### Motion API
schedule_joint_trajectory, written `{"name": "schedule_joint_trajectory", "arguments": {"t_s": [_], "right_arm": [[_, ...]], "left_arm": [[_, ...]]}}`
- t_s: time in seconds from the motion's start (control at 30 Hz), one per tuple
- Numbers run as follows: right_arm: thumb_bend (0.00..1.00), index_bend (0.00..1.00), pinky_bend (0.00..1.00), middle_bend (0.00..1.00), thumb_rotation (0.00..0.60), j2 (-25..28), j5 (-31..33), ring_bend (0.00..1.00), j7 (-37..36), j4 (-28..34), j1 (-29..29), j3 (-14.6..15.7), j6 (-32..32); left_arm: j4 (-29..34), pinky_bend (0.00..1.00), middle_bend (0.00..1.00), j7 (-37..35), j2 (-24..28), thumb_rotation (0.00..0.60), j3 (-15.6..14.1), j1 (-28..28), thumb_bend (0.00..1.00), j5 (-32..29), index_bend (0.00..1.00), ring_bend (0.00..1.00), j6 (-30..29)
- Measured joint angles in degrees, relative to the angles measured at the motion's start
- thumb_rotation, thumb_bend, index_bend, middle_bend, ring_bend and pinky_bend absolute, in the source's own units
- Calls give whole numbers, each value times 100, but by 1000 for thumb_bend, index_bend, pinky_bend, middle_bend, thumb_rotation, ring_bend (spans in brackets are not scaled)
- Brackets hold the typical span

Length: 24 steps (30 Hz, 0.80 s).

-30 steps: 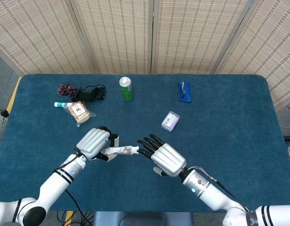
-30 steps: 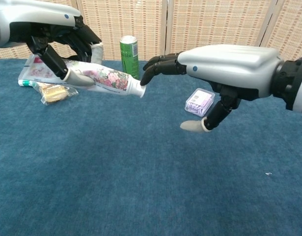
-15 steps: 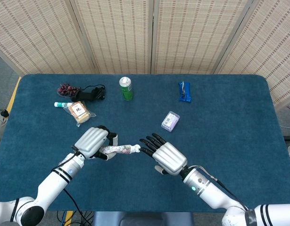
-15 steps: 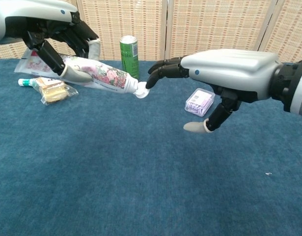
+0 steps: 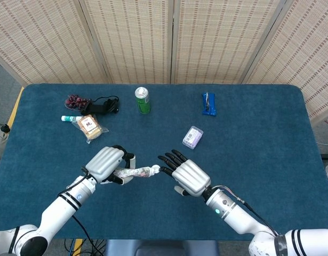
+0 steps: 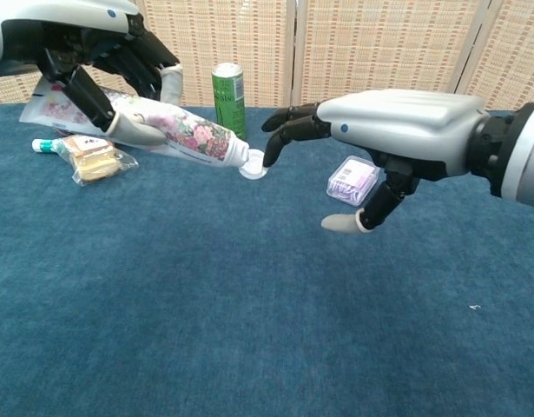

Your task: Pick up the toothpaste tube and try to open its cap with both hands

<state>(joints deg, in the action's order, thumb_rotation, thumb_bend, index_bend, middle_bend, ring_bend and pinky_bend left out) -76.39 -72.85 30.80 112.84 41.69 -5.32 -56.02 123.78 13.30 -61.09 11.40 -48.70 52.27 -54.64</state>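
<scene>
Toothpaste tube (image 6: 175, 130) rear sticking out behind left hand (image 5: 106, 163) grip, held above bench (image 6: 249, 330). Right hand (image 6: 397, 122) empty, fingers spread, fingertips (image 6: 271, 156) touching white cap (image 6: 252, 163).

— How's the left hand (image 6: 97, 65)?
— Raised off the table, dark fingers curled round the toothpaste tube (image 6: 175, 130), thumb underneath.
— And the right hand (image 6: 397, 130)?
— Palm down, fingers (image 6: 284, 139) stretched toward the tube's cap (image 6: 253, 165); they seem to touch it, though I can't be sure.
</scene>
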Motion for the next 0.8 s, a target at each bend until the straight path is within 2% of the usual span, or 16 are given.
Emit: {"name": "schedule_joint_trajectory", "arguments": {"t_s": [0.47, 0.67, 0.8], "right_arm": [[211, 202, 0, 57, 600, -72, 53, 0, -67, -66, 52, 20, 4], [211, 202, 0, 58, 600, 209, -146, 0, -206, 100, -65, 60, -167], [211, 202, 0, 57, 600, 592, -476, 0, -403, 283, -233, 106, -400]], "left_arm": [[50, 244, 633, -120, 26, 600, -10, -22, 368, 56, 567, 396, 73], [-208, 244, 633, -84, -37, 600, -49, -25, 367, 59, 566, 396, 48], [-483, 245, 632, -121, -109, 600, -105, -8, 368, 118, 562, 396, 91]]}}
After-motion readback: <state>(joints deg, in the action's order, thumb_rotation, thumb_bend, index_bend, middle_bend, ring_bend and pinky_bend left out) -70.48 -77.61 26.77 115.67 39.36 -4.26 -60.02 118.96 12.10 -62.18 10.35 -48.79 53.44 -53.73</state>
